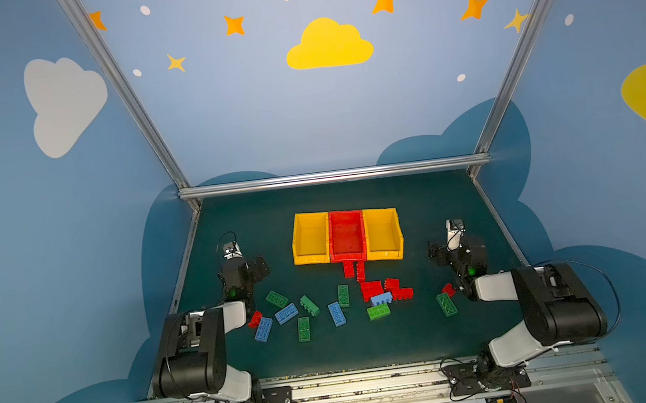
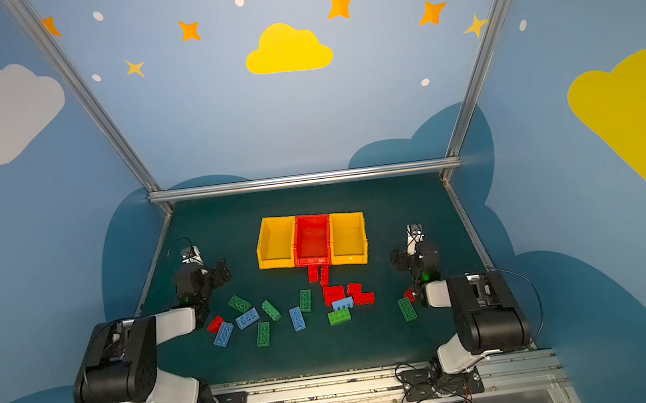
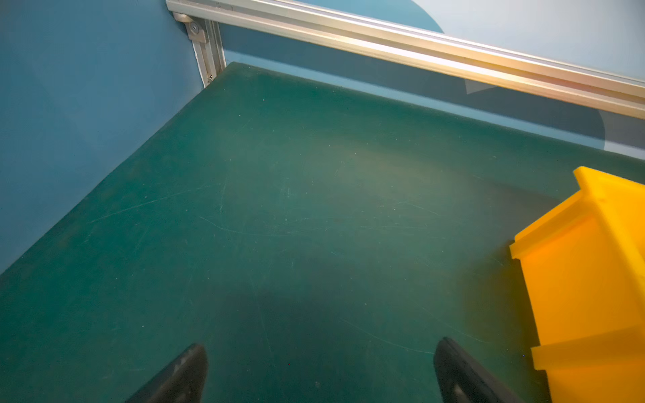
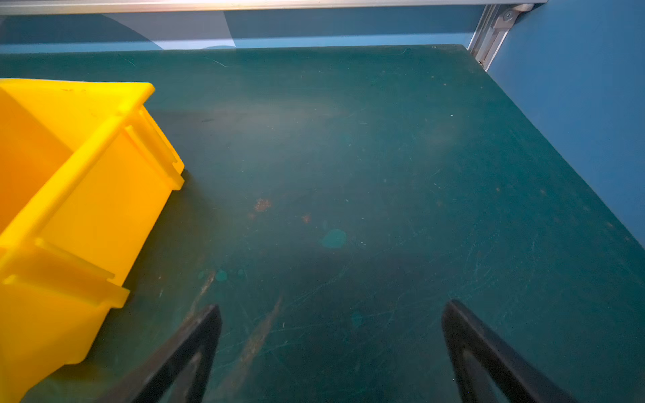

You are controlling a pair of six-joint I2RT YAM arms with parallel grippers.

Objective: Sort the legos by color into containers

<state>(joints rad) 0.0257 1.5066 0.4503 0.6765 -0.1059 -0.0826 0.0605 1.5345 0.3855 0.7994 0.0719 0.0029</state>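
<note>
The left fingers (image 3: 185, 373) stand wide apart with nothing between them, over bare tabletop (image 3: 279, 209), beside the outer wall of the left yellow bin (image 3: 586, 279). The right fingers (image 4: 199, 338) are spread the same way, also empty, next to the right yellow bin (image 4: 87, 195). In both top views each arm sits at its own end of the row of bins, touching no brick.

Nothing looks sorted yet. Both yellow bins and the red bin (image 1: 346, 235) between them show bare floors, and every brick in sight lies on the tabletop in front of them. By my judgement the whole job is left: reds, greens and blues each to a bin.

A pair of red bricks (image 1: 348, 268) lies right at the red bin's front lip, long axes pointing straight at it. Nearer the arms sits a red cluster (image 1: 371, 290), with a crosswise blue brick (image 1: 381, 298) against it and a crosswise green brick (image 1: 378, 311) just in front. The middle green brick (image 1: 343, 295) and the front green brick (image 1: 304, 329) run front to back, and the middle blue brick (image 1: 337, 314) nearly so. On the left, the slanted green brick (image 1: 276, 299) and two slanted blue bricks (image 1: 286, 313) lie diagonally. On the right, the far green brick (image 1: 446, 304) runs nearly front to back, close by the right arm.
</note>
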